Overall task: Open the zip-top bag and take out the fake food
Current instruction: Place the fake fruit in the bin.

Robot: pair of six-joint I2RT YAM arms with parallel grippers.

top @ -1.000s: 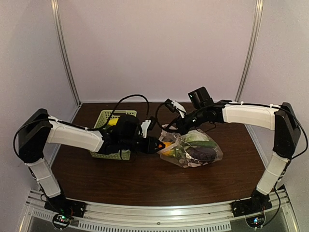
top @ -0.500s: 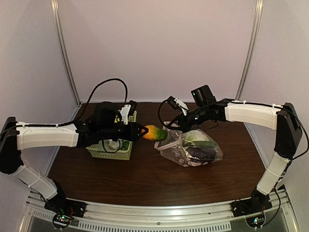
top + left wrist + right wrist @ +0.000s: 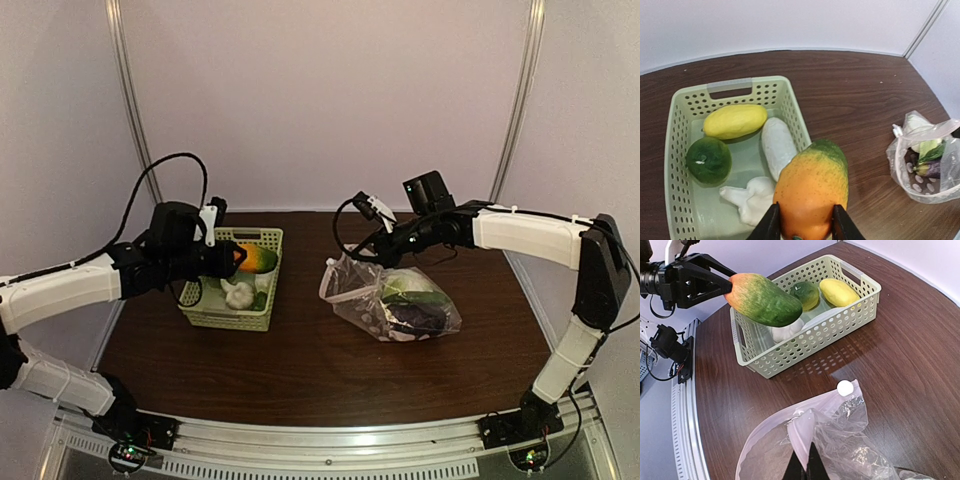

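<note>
The zip-top bag (image 3: 392,303) lies open on the table right of centre, with green, whitish and dark purple toy food inside. My right gripper (image 3: 377,250) is shut on the bag's rim (image 3: 816,437), holding its mouth open; its white slider (image 3: 845,387) shows. My left gripper (image 3: 802,227) is shut on an orange-and-green toy mango (image 3: 812,187) and holds it over the right edge of the pale green basket (image 3: 272,262). It also shows in the right wrist view (image 3: 762,297). In the basket lie a yellow piece (image 3: 735,120), a green one (image 3: 708,159) and whitish pieces (image 3: 777,145).
The pale green lattice basket (image 3: 680,102) stands at the left of the dark wooden table (image 3: 300,370). Metal frame posts (image 3: 135,110) rise at the back corners. A black cable (image 3: 345,225) loops behind the right arm.
My left gripper has drawn the mango out of the bag and carried it left to above the basket. My right gripper has kept hold of the bag's rim.
</note>
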